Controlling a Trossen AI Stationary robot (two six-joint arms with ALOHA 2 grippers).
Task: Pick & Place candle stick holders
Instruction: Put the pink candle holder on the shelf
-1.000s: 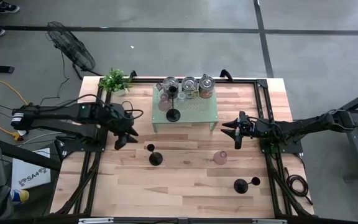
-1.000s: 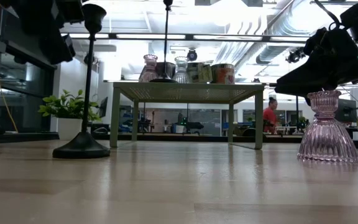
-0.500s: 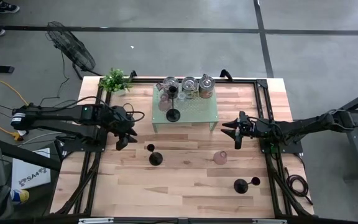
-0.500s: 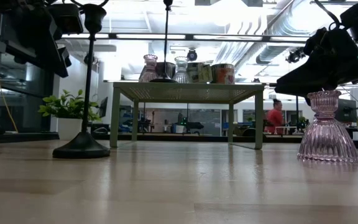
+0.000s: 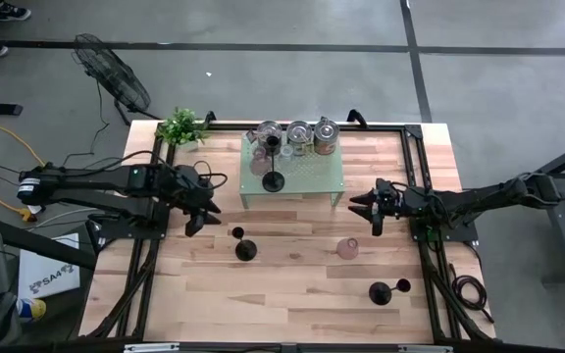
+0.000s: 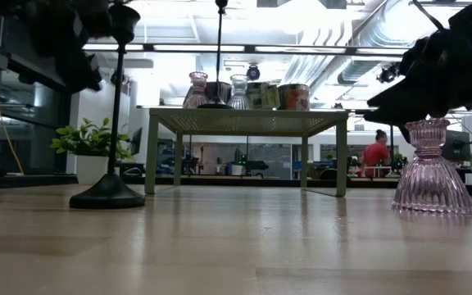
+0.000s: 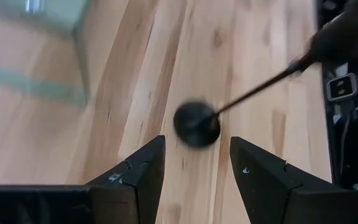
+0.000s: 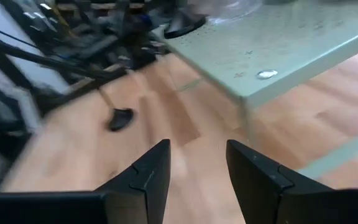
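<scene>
- My left gripper sits left of centre in the high view, over the wooden table, its fingers spread apart with nothing between them.
- In the left wrist view, one black candle stick holder stands on the wood just beyond the finger gap, its thin stem slanting toward the upper right of that frame.
- In the high view that same holder stands upright just below centre, near my left gripper but apart from it.
- A second candle stick holder stands on the small green shelf table at upper centre, beside the glass jars and a tin along its back edge.
- A third candle stick holder stands at lower right of the high view.
- My right gripper hovers right of centre, beside the shelf table; its fingers stand parted and hold nothing.
- A pink glass holder stands on the wood just below the right gripper, not touching it.
- A potted plant sits at the table's upper left corner.
- In the low view a person in red shows far back in the room.
</scene>
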